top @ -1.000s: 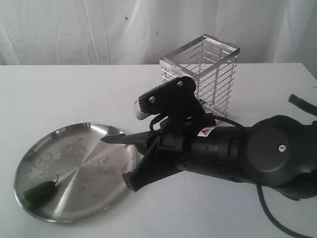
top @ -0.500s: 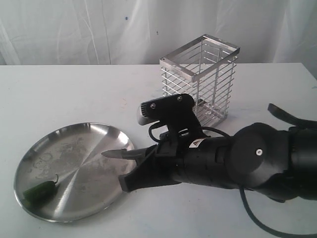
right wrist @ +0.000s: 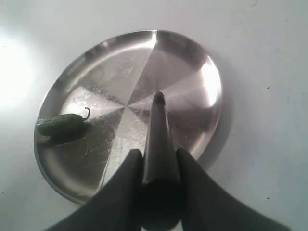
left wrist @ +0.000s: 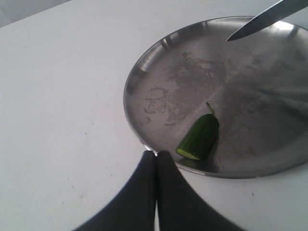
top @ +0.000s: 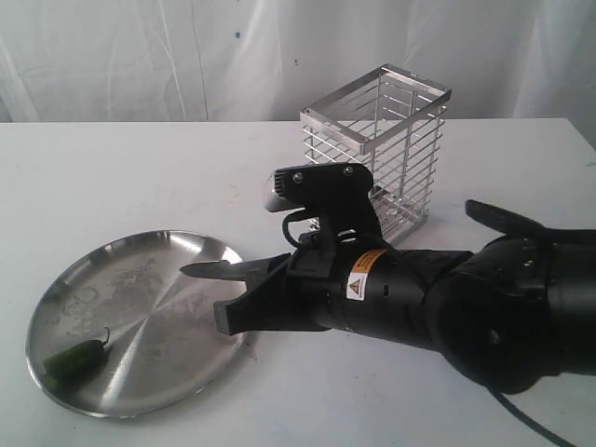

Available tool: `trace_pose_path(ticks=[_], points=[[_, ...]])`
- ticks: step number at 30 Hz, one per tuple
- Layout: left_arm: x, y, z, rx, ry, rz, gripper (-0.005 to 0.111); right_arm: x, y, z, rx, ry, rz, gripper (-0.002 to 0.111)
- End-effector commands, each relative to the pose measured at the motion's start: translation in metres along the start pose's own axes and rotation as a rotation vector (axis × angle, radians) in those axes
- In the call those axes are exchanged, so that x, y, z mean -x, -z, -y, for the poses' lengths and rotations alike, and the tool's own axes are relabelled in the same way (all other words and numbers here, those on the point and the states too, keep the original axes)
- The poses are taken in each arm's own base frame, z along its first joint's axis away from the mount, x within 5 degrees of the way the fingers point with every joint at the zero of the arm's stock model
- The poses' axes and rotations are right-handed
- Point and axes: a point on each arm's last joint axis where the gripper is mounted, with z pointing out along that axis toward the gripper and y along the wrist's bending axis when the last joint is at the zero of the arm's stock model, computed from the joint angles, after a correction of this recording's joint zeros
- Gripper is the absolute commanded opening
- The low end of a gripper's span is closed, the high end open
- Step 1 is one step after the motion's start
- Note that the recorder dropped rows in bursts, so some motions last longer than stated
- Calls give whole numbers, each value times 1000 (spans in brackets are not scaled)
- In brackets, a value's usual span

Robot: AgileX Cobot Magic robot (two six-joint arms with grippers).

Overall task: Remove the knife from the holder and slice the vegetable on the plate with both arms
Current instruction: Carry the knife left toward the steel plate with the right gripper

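Leftmost, one vegetable lies inside one plate, near its rim, on the counter. One left claw, pressed together and holding nothing, hovers beside that rim. One right claw clamps one knife, its tip over the plate. One holder stands behind.

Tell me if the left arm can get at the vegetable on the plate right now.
Probably yes. Its shut fingers are at the near rim of the plate, the vegetable lies just inside it, nothing between. The knife hangs over the far side, well clear.
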Motion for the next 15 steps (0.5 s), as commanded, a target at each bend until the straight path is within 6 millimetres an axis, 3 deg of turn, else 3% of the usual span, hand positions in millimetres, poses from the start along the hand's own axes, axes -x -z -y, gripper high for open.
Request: trace_pose_path(ticks=[1,3,5,15], points=[[-1,0,1,-6,9,1,0,5,1,-3,27,81,36,0],[-1,0,1,-6,9,1,0,7,3,-11,107,99,59,0],[-1,0,1,-6,9,1,0,9,2,-20,241,-14,73,0],[-1,0,1,-6,9,1,0,0,-13,-7,264,-401,41,0]])
